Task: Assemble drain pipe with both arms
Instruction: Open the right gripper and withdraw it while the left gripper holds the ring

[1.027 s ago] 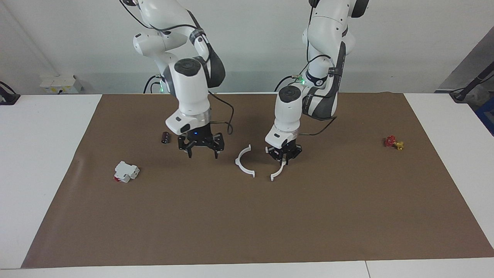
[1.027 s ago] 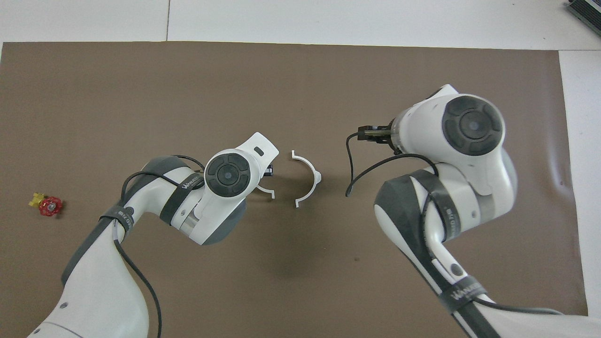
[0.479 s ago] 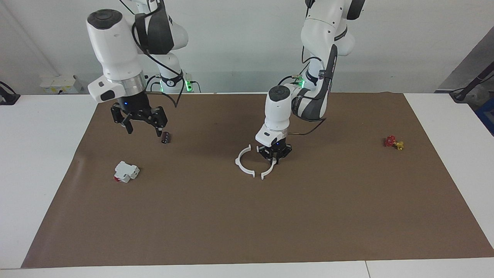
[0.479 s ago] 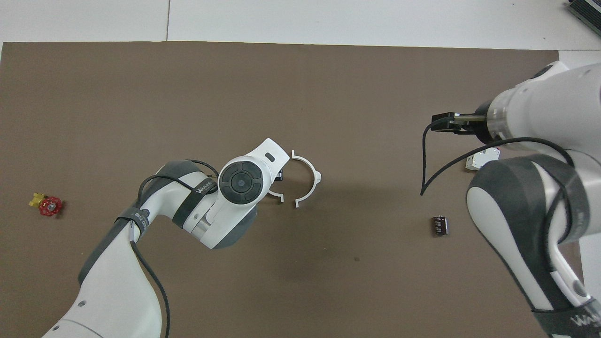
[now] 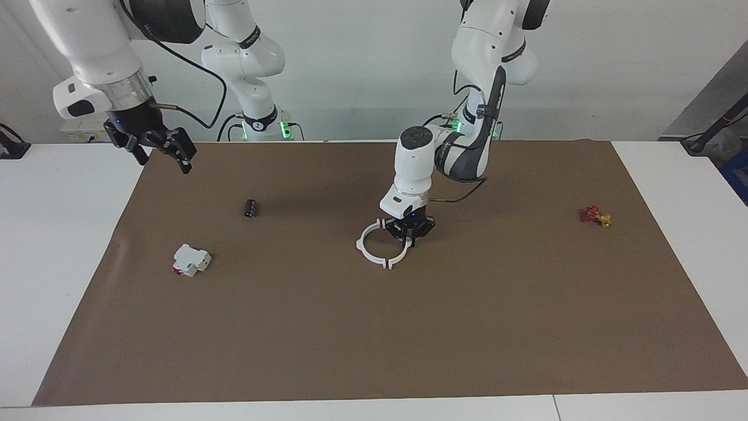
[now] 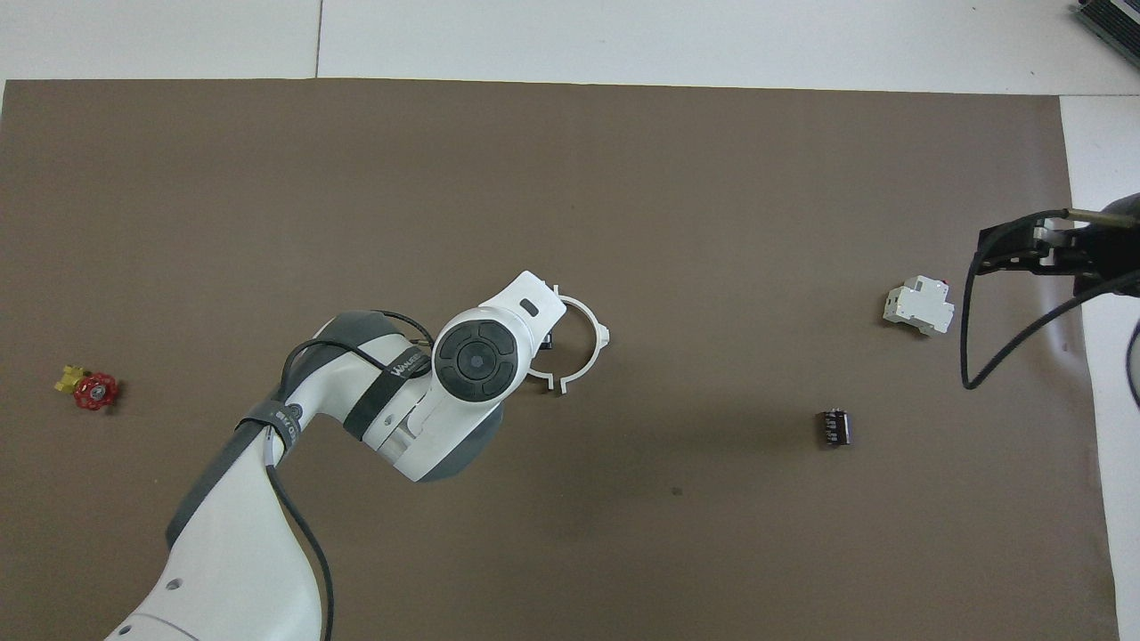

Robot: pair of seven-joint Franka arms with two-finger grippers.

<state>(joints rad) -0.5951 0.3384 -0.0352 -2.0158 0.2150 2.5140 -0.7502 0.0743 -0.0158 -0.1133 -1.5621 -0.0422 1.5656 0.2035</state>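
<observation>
Left gripper [image 5: 411, 233] we see pinched on one thin white plastic arc [image 5: 404, 250] touching its twin arc [image 5: 367, 245], mid-mat. Right gripper [image 5: 156, 147], fingers spread, hangs over the mat's edge. We read "WANKEE" on the left arm [image 6: 408, 363]. Small black cylinder [image 5: 250, 208] and blocky white-and-red piece [image 5: 190, 260] lie well apart.

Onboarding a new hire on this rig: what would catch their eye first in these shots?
Probably the drain pipe in the middle of the brown mat: its two white arcs meet in a ring, with the left tool down on the arc toward the left arm's end. Next, the right tool, open and raised high over the mat's edge at the right arm's end.
</observation>
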